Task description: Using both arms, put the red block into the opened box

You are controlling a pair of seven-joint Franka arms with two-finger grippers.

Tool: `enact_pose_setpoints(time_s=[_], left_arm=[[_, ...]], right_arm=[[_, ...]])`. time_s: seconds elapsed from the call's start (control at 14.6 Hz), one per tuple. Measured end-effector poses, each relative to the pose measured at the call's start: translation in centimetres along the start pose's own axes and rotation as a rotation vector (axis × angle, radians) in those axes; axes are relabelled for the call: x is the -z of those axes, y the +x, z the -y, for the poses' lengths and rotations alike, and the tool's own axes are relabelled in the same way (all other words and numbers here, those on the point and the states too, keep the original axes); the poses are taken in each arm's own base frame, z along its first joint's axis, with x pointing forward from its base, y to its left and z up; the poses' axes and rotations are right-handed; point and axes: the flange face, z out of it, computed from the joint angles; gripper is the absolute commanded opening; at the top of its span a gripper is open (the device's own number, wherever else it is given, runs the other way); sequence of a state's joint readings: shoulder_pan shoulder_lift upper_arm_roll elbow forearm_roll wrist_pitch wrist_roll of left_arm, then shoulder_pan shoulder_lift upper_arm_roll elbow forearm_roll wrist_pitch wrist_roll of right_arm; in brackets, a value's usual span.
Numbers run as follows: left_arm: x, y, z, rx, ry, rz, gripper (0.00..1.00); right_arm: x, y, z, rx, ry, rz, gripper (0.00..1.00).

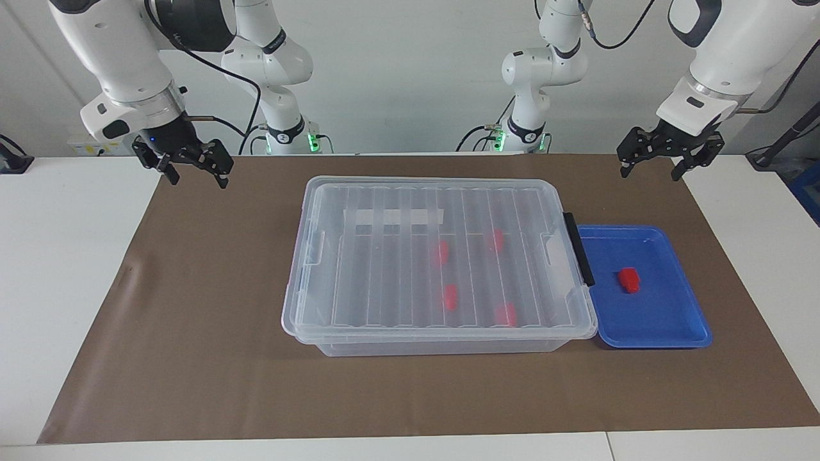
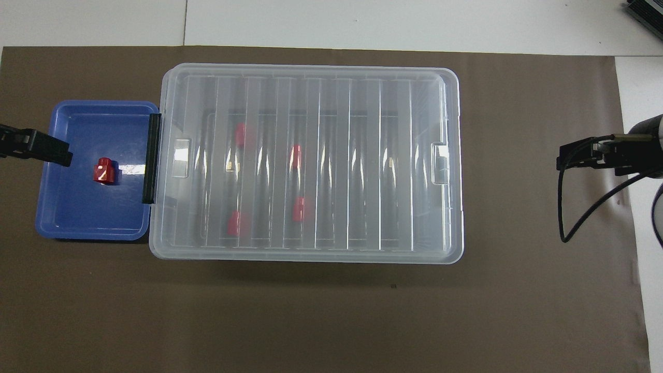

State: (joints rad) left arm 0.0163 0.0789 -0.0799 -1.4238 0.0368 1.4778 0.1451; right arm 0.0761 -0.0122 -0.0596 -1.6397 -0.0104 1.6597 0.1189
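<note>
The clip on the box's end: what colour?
Black; the clip on the box shows best in the overhead view.

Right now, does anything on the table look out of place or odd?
Only one thing: the box has its lid on, with four red blocks inside, though a fifth block lies in the blue tray beside it. Nothing is spilled or askew.
</note>
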Motion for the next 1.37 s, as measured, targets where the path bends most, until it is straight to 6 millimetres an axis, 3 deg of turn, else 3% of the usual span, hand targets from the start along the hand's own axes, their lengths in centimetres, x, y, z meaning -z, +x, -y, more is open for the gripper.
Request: enact_pose_setpoints(time_s=[0.21, 0.41, 0.62, 0.82, 1.37], left_arm=[[0.0, 0.0, 0.0, 0.0, 0.0, 0.0, 1.0], [0.0, 0.0, 0.1, 0.001, 0.0, -0.001, 1.0], [0.0, 0.0, 0.1, 0.002, 0.0, -0.001, 1.0], [0.1, 0.0, 0.0, -0.001, 0.0, -0.002, 1.0], [0.2, 0.1, -0.8, -0.013, 0.001, -0.004, 1.0]], right_arm=[[-1.7, 0.2, 4.2, 0.065, 0.01, -0.043, 1.0], [-5.4, 1.0, 8.5, 0.098, 0.014, -0.051, 1.0], [-9.5, 2.3, 11.1, 0.123, 0.018, -0.038, 1.0], [-12.3, 3.3, 12.5, 0.129, 0.036, -0.032, 1.0], [-15.4, 3.2, 12.6, 0.129, 0.036, -0.035, 1.0]])
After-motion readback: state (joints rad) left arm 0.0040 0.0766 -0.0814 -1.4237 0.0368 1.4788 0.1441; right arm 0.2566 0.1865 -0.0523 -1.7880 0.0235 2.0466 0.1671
